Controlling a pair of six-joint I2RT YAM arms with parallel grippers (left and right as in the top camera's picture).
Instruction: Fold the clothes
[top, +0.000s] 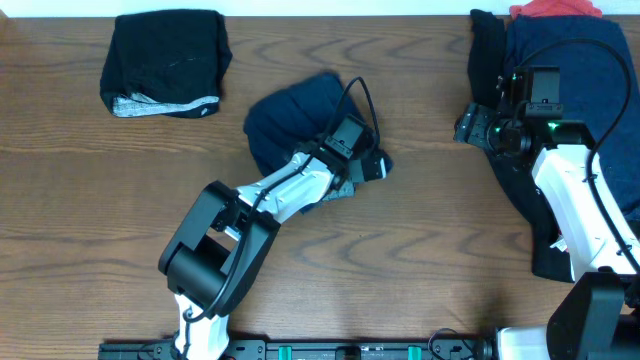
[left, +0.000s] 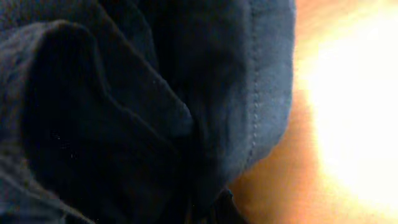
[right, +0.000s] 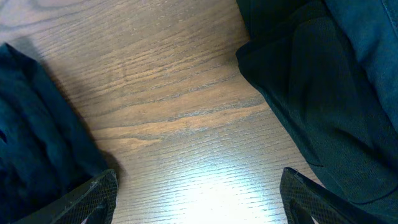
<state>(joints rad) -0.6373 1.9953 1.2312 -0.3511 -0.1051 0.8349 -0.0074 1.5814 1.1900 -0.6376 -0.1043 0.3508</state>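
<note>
A plain navy shirt (top: 290, 115) lies crumpled at the table's middle. My left gripper (top: 373, 166) is at its lower right edge. In the left wrist view the bunched navy cloth (left: 155, 106) fills the left two thirds of the frame, and one dark fingertip (left: 225, 198) shows near the bottom middle, pressed into it, so the jaws look shut on the shirt. My right gripper (top: 468, 128) is open and empty (right: 199, 199) over bare wood, at the left edge of a pile of navy (top: 600, 70), black (top: 488, 50) and red (top: 555, 8) clothes.
A folded black garment (top: 165, 62) with a grey band lies at the back left. Dark cloth lies on both sides of the right fingers (right: 37, 137) (right: 329, 106). The wooden table (top: 420, 260) is bare at the front.
</note>
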